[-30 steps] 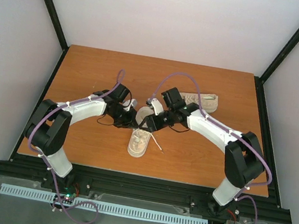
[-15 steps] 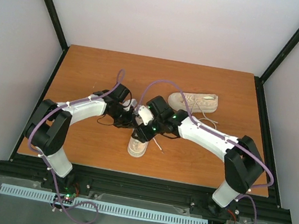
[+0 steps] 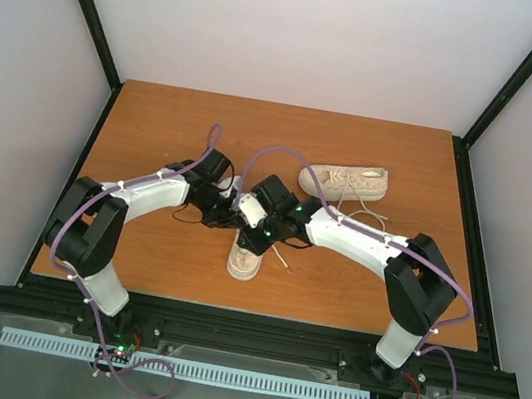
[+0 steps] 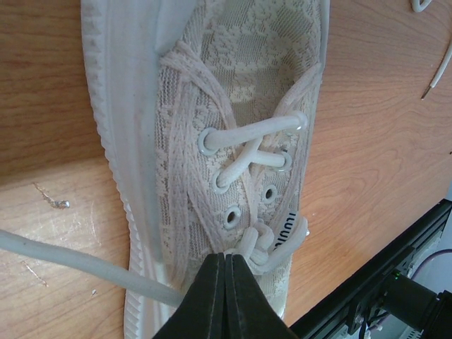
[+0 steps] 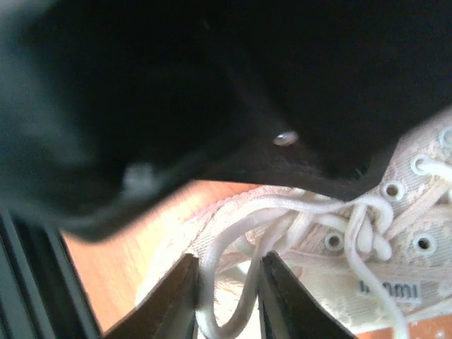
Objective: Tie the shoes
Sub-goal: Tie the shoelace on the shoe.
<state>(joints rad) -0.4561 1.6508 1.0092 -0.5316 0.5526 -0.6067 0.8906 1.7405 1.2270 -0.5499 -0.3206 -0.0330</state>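
Only the left wrist view shows the left hand [image 4: 224,258] pressed together at the lace knot [image 4: 258,243] of the near shoe [image 4: 176,162]. The right wrist view shows the right hand [image 5: 227,265] narrowly spread around lace loops [image 5: 282,206] (grip unclear). The other shoe [image 3: 343,181] lies a little right of centre at the back of the wooden tabletop [image 3: 157,122], between pale walls [image 3: 314,25].

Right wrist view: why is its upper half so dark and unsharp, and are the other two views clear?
Right wrist view: a black mass very near the lens fills the upper half, out of focus; the shoe below is softly blurred. Left wrist view: sharp, evenly lit. Top external view: clear, soft light, no glare.
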